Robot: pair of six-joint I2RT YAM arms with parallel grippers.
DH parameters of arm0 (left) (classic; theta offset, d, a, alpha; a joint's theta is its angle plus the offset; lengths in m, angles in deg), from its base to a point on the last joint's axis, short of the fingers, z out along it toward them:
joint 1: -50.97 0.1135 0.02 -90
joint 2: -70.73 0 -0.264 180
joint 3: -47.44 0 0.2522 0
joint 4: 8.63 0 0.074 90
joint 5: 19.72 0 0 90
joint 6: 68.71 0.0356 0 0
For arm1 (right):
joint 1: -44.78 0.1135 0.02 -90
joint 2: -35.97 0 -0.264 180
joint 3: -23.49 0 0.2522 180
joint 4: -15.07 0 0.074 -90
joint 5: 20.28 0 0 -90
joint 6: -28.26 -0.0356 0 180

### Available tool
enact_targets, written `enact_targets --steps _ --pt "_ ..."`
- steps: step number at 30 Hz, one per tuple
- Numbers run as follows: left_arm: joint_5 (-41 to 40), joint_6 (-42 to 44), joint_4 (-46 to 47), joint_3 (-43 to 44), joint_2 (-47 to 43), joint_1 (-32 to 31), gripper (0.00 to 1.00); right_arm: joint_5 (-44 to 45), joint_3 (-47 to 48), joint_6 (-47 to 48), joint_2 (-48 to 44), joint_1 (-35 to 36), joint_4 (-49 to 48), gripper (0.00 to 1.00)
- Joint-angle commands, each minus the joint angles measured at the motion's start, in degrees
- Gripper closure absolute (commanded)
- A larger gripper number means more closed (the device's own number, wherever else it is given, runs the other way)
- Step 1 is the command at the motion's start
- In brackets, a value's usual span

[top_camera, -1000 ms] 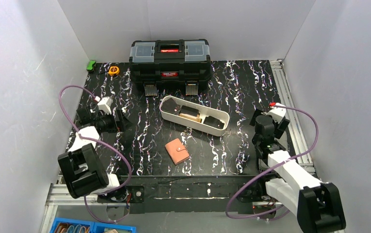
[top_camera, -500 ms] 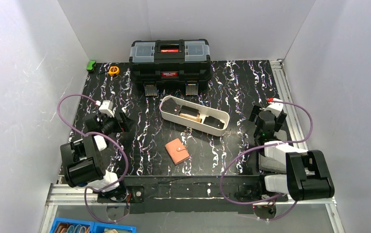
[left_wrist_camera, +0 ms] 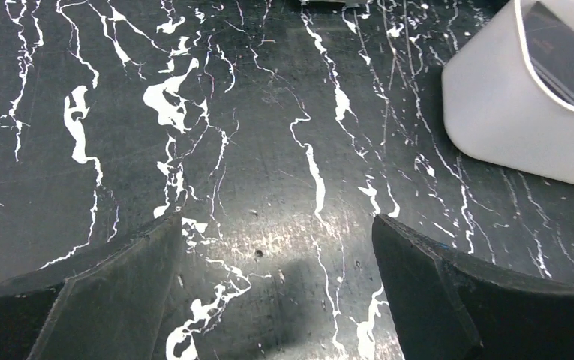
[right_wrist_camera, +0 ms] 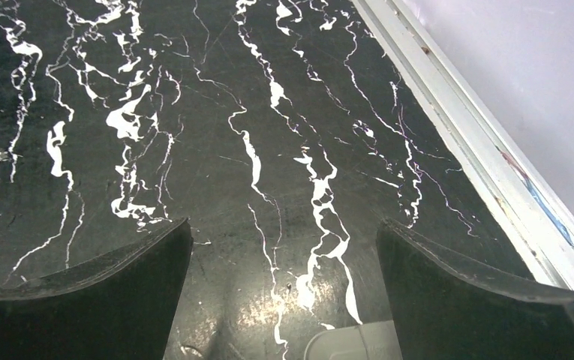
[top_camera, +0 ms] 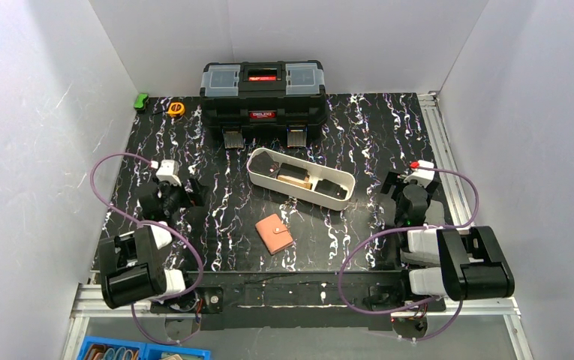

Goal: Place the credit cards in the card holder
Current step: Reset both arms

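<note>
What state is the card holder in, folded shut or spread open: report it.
Folded shut: in the top view the card holder lies flat on the table as one tan-pink square, no inner lining showing.

Layout, all reckoned from the tray mid-table.

Tray lies skewed on the table: L end further back, R end nearer me. Three items sit in a row inside it. Toolbox is just behind tray; can't tell if they touch. Tape measure is behind & to L of tray, beside toolbox's L end. Small clip is further L, at far-L corner. Card holder lies in front of tray, apart from it, flat on table. My left gripper is to L of tray, near its L end. My right gripper is to R, apart from it. Bin is far front-L of tray, off the table edge.
</note>
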Motion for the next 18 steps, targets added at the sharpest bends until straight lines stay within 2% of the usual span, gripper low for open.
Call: enact_targets --steps 1,4,6,8,10,11,13,16,17,18 --pt "-10.81 4.38 -4.19 3.77 -0.29 -4.75 0.02 -5.05 3.37 -0.49 1.19 -2.33 -1.15 0.02" --pt "-13.05 6.03 -8.65 7.07 1.83 -7.88 0.02 -5.42 3.32 -0.32 1.29 -2.59 -1.51 0.02" --pt "-12.52 3.08 -8.03 8.27 3.34 -7.96 0.02 -5.47 3.27 -0.39 1.20 -2.68 -1.48 0.02" --pt "-11.37 -0.56 0.58 5.38 4.18 -8.27 0.02 -5.32 3.11 -0.48 1.01 -2.68 -1.64 0.02" --pt "-13.01 1.96 2.38 4.82 6.22 -10.75 0.02 -5.38 3.13 -0.47 1.03 -2.68 -1.52 0.02" --pt "-12.19 2.13 8.29 3.48 8.13 -10.97 0.02 -5.45 3.23 -0.47 1.00 -2.68 -1.34 0.02" --pt "-12.35 3.85 5.69 3.16 6.71 -11.45 0.02 -5.55 3.40 -0.47 1.11 -2.68 -1.12 0.02" --pt "-13.32 3.77 13.17 -0.01 8.90 -11.75 0.02 -5.49 3.33 -0.37 1.19 -2.68 -1.41 0.02" --pt "-12.17 3.62 18.16 -0.97 10.61 -12.22 0.02 -5.55 3.33 -0.38 1.15 -2.68 -1.43 0.02" --pt "-12.09 4.38 16.81 -0.50 10.36 -12.34 0.02 -5.56 3.31 -0.39 1.24 -2.70 -1.44 0.02"
